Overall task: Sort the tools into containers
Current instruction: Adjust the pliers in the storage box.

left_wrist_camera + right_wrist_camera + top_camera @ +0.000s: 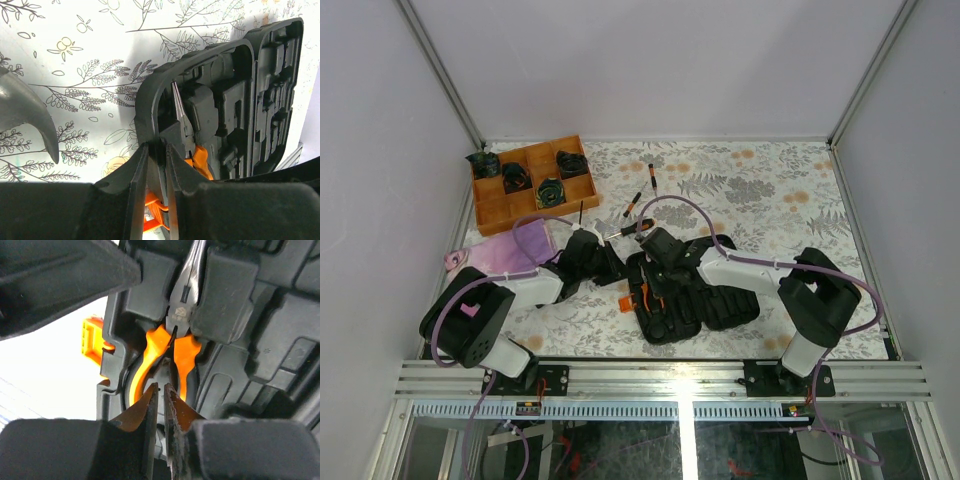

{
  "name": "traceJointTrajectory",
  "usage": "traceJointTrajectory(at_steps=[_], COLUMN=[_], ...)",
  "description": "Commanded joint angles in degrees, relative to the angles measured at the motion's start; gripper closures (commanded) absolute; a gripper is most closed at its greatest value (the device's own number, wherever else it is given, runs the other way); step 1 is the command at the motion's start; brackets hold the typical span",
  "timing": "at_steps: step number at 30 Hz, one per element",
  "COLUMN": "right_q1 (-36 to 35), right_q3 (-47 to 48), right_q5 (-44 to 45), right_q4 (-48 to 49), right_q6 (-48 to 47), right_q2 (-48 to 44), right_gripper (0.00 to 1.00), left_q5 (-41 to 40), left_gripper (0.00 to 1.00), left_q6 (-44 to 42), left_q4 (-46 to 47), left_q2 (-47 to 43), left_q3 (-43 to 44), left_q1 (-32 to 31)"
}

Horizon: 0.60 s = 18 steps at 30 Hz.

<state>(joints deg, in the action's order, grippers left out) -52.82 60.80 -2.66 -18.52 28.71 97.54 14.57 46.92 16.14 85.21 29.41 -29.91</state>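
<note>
The black tool case (720, 295) lies open like a book in front of the arms. Orange-handled pliers (180, 315) rest in a moulded slot of its left half, also visible in the left wrist view as pliers (186, 131). My left gripper (156, 146) is shut on the case's rim (145, 110), next to the orange tab (152, 205). My right gripper (161, 386) hovers just over the pliers' handles, its fingers parted by a narrow slit with nothing between them. Loose drivers (651, 178) (632, 203) and a screwdriver (618, 229) lie on the table behind the case.
An orange-brown wooden divided tray (490, 205) holding dark coiled items stands at the back left. A pink cloth (510, 250) lies under the left arm. A grey curved steel piece (25, 112) shows at the left of the left wrist view. The flowered tabletop (770, 190) stretches to the back right.
</note>
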Motion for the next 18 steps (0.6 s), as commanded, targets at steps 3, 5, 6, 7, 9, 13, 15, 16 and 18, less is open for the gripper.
traceJointTrajectory(at_steps=[3, 5, 6, 7, 9, 13, 15, 16, 18], right_q1=[-0.82, -1.02, -1.07, -1.13, -1.26, -1.39, -1.50, -1.59, -1.74], right_q3=[-0.74, -0.84, -0.92, -0.98, -1.11, -1.27, -1.38, -1.52, -1.56], right_q5=[-4.88, -4.99, -4.99, -4.88, -4.65, -5.14, -5.21, -5.31, -5.58], right_q4=[2.96, 3.11, 3.21, 3.34, 3.55, 3.79, 3.96, 4.11, 4.32], right_q6=[1.73, 1.98, 2.09, 2.18, 2.44, 2.88, 2.93, 3.01, 3.10], right_q2=[-0.42, -0.53, -0.75, -1.00, -1.56, -1.57, -1.03, -0.85, -0.32], right_gripper=[0.84, 0.84, 0.84, 0.83, 0.83, 0.82, 0.82, 0.82, 0.81], left_q5=[-0.27, -0.36, -0.49, -0.50, -0.50, -0.39, -0.34, -0.31, -0.32], left_gripper=[0.92, 0.92, 0.92, 0.92, 0.92, 0.92, 0.93, 0.93, 0.93], left_q6=[-0.42, -0.34, -0.33, -0.38, -0.25, -0.17, -0.16, -0.16, -0.16], left_q4=[-1.76, -1.87, -1.83, -1.89, -1.88, -1.74, -1.76, -1.80, -1.82], left_q2=[-0.74, -0.81, -0.79, -0.83, -0.83, -0.61, -0.50, -0.49, -0.56], left_q3=[-0.40, -0.40, -0.38, -0.32, -0.25, -0.23, -0.14, -0.08, -0.05], left_q1=[-0.49, -0.42, -0.43, -0.46, -0.45, -0.45, -0.46, -0.47, -0.49])
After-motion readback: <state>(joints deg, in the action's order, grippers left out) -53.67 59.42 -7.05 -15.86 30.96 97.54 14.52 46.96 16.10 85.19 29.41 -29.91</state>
